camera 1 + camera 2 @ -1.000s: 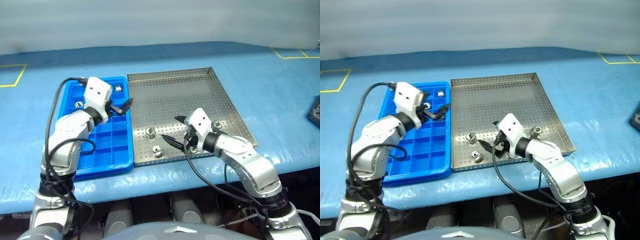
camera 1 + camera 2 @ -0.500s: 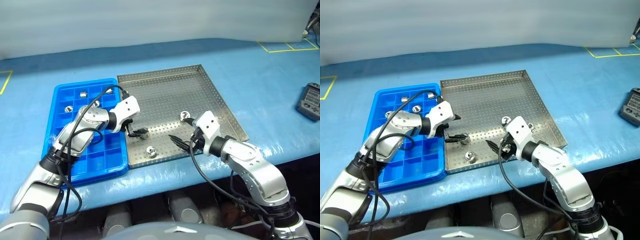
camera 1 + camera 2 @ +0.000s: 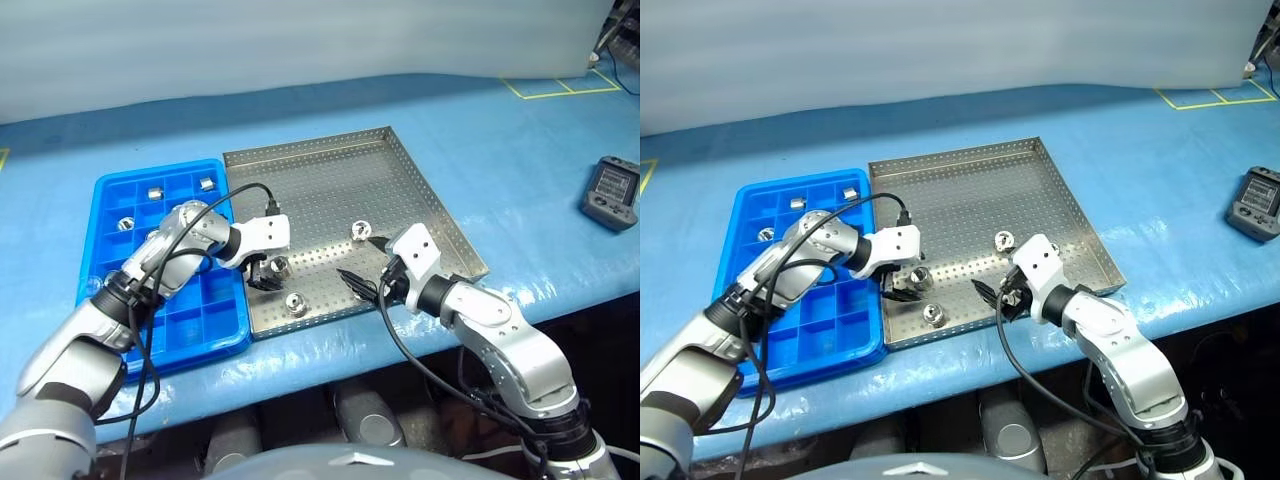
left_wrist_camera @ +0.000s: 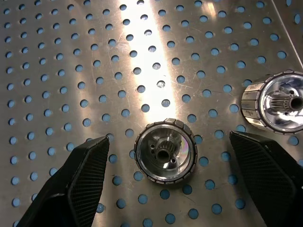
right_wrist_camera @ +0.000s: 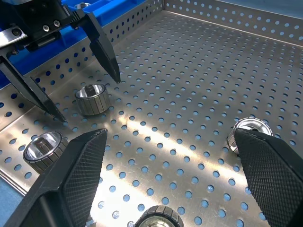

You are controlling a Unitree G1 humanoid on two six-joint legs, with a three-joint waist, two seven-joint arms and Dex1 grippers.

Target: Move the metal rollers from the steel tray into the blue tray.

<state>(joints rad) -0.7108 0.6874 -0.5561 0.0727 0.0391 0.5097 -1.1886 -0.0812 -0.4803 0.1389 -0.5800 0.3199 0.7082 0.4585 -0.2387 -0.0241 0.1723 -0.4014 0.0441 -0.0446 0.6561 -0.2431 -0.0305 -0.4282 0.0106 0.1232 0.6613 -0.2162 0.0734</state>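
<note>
A small shiny metal roller (image 4: 164,151) stands on end on the perforated floor of the steel tray (image 3: 330,170), near the tray's near-left corner and close to the edge that borders the blue tray (image 3: 112,218). Its round face and centre hole point up, so its axis is vertical and its ribbed side wall faces outward all round. It sits directly between the two black fingers of my left gripper (image 4: 168,175), one finger on each side and neither touching it; the fingers are spread wide. A second roller (image 4: 274,101) stands just beside it, past one finger, and I judge I must not catch it when closing. My left arm reaches over from the blue tray's side with the wrist bent steeply downward onto the roller. My right gripper (image 3: 362,262) hovers low over the tray's near edge, fingers also spread and empty, with two more rollers near it. The left is plainly nearer this roller. A few rollers already sit in the blue tray's far compartments.
</note>
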